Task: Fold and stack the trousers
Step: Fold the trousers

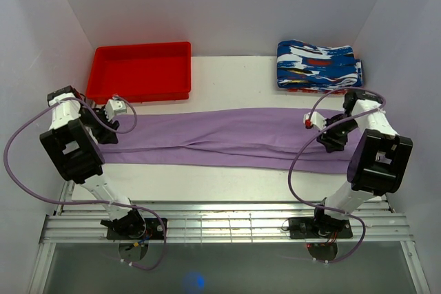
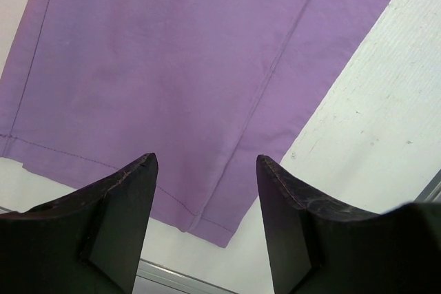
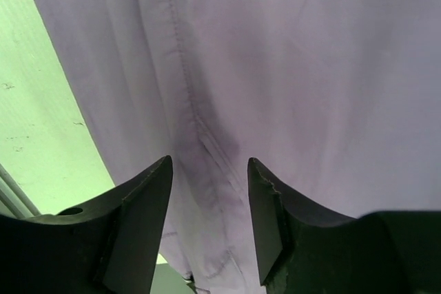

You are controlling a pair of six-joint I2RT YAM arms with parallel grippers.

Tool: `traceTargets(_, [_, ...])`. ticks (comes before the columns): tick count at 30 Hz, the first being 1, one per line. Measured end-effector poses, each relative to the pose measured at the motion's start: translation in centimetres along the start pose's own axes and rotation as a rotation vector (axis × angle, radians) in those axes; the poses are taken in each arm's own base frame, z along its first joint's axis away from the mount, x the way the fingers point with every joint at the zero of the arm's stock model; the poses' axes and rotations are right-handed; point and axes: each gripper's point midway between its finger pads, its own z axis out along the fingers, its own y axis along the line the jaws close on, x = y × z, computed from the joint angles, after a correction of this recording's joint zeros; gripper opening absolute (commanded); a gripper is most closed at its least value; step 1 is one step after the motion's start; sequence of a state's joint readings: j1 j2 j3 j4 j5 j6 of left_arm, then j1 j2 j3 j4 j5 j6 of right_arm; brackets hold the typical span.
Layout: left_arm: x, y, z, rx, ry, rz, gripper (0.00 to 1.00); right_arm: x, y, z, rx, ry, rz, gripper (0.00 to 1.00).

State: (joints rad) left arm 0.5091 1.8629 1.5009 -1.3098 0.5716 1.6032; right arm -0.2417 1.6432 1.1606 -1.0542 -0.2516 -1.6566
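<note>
The lilac trousers (image 1: 227,138) lie stretched flat across the table from left to right, legs together. My left gripper (image 1: 110,131) hovers open over the hem end at the left; the left wrist view shows the leg hems (image 2: 172,87) and bare table between the spread fingers (image 2: 127,201). My right gripper (image 1: 333,140) hovers open over the waist end at the right; the right wrist view shows the trousers' seam (image 3: 200,122) between the spread fingers (image 3: 148,197). Neither gripper holds cloth.
A red tray (image 1: 141,70) stands at the back left. A folded blue-white-red patterned garment stack (image 1: 318,65) sits at the back right. White walls close the sides. A metal rail (image 1: 227,225) runs along the near edge by the arm bases.
</note>
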Motion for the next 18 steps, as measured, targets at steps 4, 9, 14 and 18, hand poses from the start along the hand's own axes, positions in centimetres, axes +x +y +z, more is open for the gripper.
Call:
traceTargets(4, [-0.1,-0.2,0.0,0.01,-0.009,0.014,0.7,-0.8,-1.5,-1.4,0.043,-0.021,-0.014,0.56])
traceTargets(9, [0.0,-0.2,0.4,0.011,-0.02,0.045,0.7,-1.1,-1.8,-1.6,0.051,-0.035,-0.011,0.52])
traceTargets(14, [2.0,-1.7,2.5,0.053,0.01,0.086,0.68,-1.0,-1.2,-0.2,0.027,-0.033,-0.007,0.49])
traceTargets(18, [4.1,-2.4,3.6,0.076,0.08,0.126,0.66,-0.8,0.1,1.5,-0.015,-0.023,-0.005,0.4])
